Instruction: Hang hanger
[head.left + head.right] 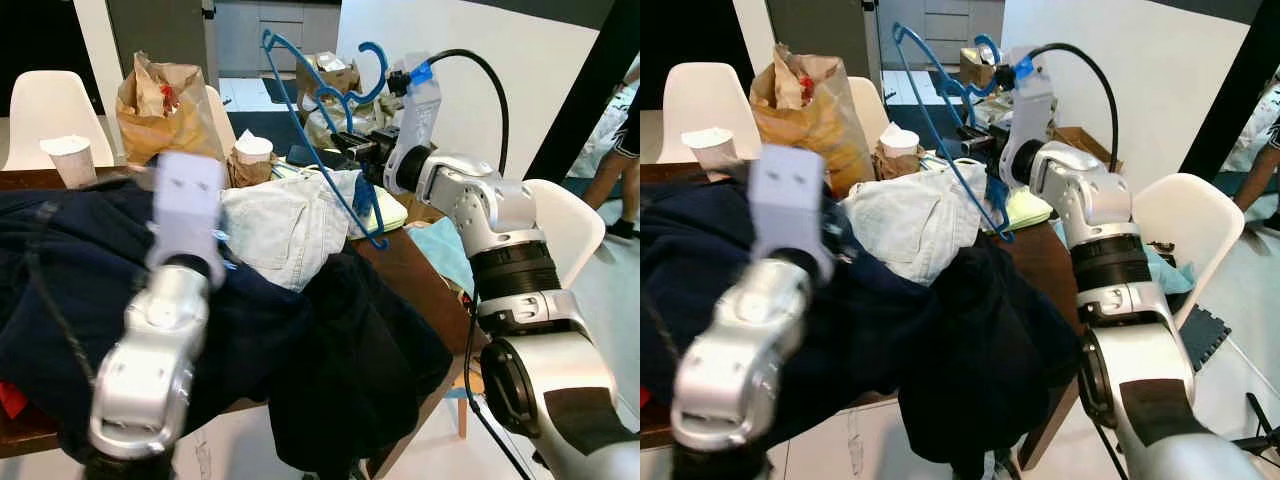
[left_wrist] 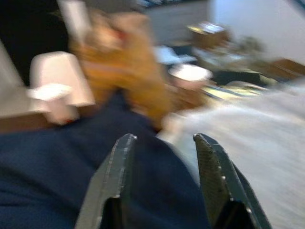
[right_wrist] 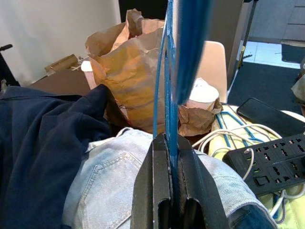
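A blue plastic hanger (image 1: pixel 383 70) is held up above the table's far side, hook at the top right, its long lower bar slanting down over the clothes. My right gripper (image 1: pixel 352 145) is shut on the hanger's thin bars (image 3: pixel 167 95), pinched between the two black fingers (image 3: pixel 155 171). My left arm (image 1: pixel 180 230) is raised in the foreground over a heap of navy clothes (image 1: pixel 300 340). Its gripper (image 2: pixel 164 138) is open, with nothing between the fingers, just above the navy fabric.
Light blue jeans (image 1: pixel 285 225) lie on the brown table (image 1: pixel 410 270). Behind them stand a brown paper bag (image 1: pixel 165 105) and two paper cups (image 1: pixel 70 158) (image 1: pixel 252 150). A power strip (image 3: pixel 271 162) and phone (image 3: pixel 271 117) lie nearby. White chairs (image 1: pixel 570 235) flank the table; a person's leg (image 1: pixel 620 160) is at far right.
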